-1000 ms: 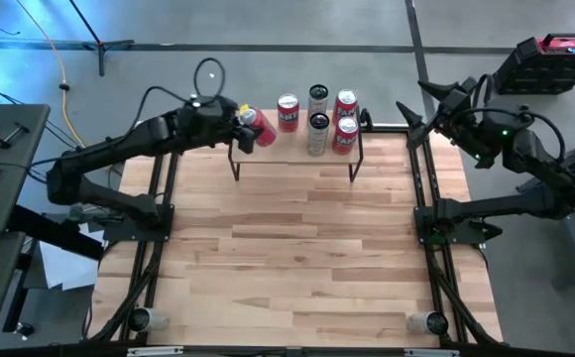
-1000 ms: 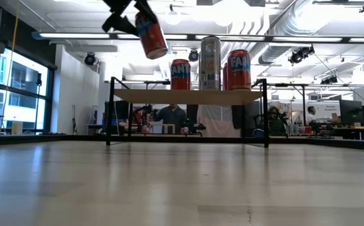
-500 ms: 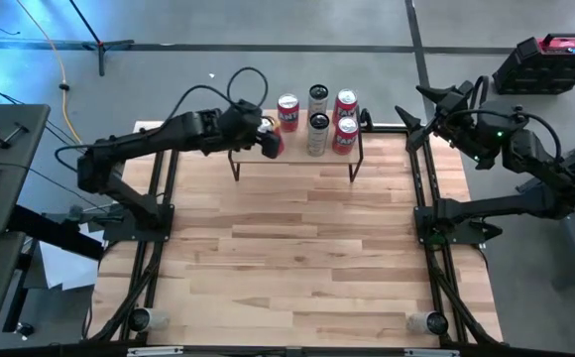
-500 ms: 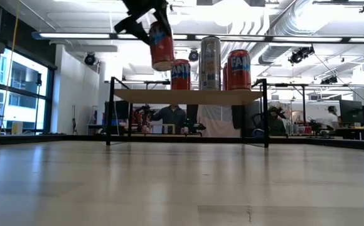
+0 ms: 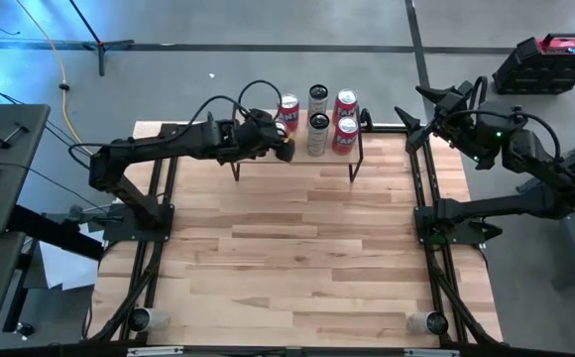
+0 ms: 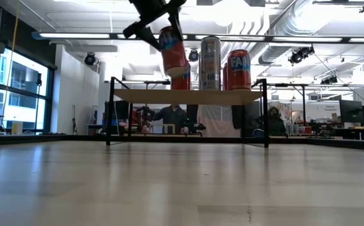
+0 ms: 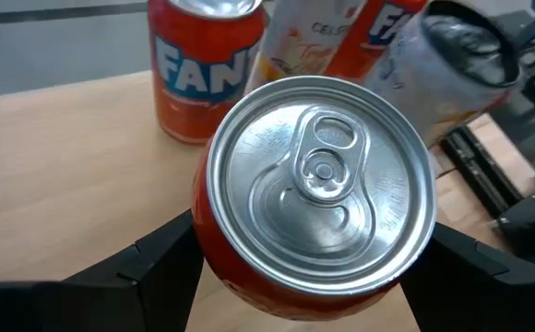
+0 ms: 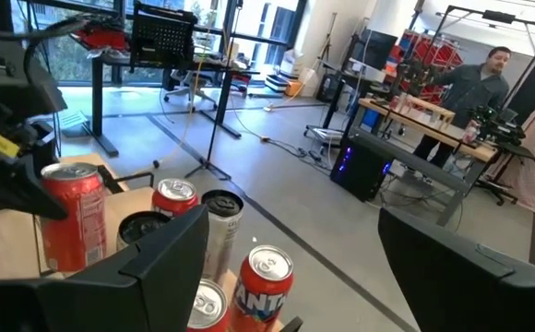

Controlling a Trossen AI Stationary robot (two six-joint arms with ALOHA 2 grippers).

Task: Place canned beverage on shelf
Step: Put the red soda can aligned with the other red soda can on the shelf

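My left gripper [image 5: 274,146] is shut on a red-orange Fanta can [image 6: 172,50], held above the left part of the shelf [image 6: 188,96], a light wood plank on thin black legs at the table's far edge. The can's silver top [image 7: 321,180] faces the left wrist camera. Several cans stand on the shelf: a red Fanta can [image 5: 287,110], two tall silver cans [image 5: 317,129] and two more red cans [image 5: 345,134]. My right gripper [image 5: 418,105] is open and empty, beyond the shelf's right end. My left gripper pinches the can's side wall [image 7: 214,267] between its two fingers [image 7: 161,263], one on each side, close under the top rim. The fingers come slanting down from the table's left side. The can is tilted and lifted clear above the shelf plank.
The red can at the shelf's far left [image 6: 182,78] stands right behind the held can. The shelf's near left part [image 5: 258,157] is bare. The wooden tabletop [image 5: 297,248] in front of the shelf is bare. A person [image 8: 489,78] stands in the room behind.
My left gripper has carried the can toward the table's right edge, still above the shelf's left part, and a little down. The can has stayed in the hold and is tilted now.
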